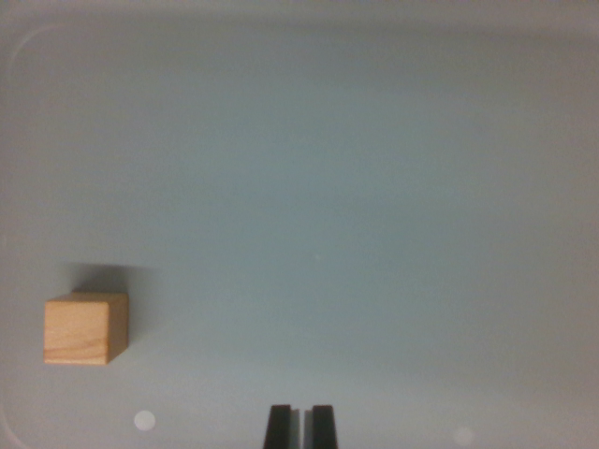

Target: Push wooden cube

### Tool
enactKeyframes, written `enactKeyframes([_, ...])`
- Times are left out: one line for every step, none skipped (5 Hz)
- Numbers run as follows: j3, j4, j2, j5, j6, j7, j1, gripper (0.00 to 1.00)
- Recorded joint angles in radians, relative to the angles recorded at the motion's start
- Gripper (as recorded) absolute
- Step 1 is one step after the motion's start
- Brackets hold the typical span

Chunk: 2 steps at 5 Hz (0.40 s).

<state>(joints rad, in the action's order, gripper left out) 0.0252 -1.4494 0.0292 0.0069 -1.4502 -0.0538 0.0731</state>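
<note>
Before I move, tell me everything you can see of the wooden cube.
The wooden cube is a pale, light-brown block with faint grain. Its top face and a thin side face show. It sits flat on the plain grey surface at the wrist view's lower left, casting a soft shadow. Nothing touches it; the tool is apart, toward the right.

The wooden cube (84, 328) sits in the lower left of the frame on a pale grey surface (356, 206), casting a soft shadow above itself. The gripper (300, 427) enters at the bottom centre, its two dark fingertips nearly together (a thin gap separates them). The gripper stands well apart from the cube, with nothing between its fingertips.
</note>
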Motion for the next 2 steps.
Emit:
enactKeyframes([0.010,0.032,0.006,-0.0008,0.035,-0.021,0.0093,0.00])
enactKeyframes([0.010,0.032,0.006,-0.0008,0.035,-0.021,0.0093,0.00])
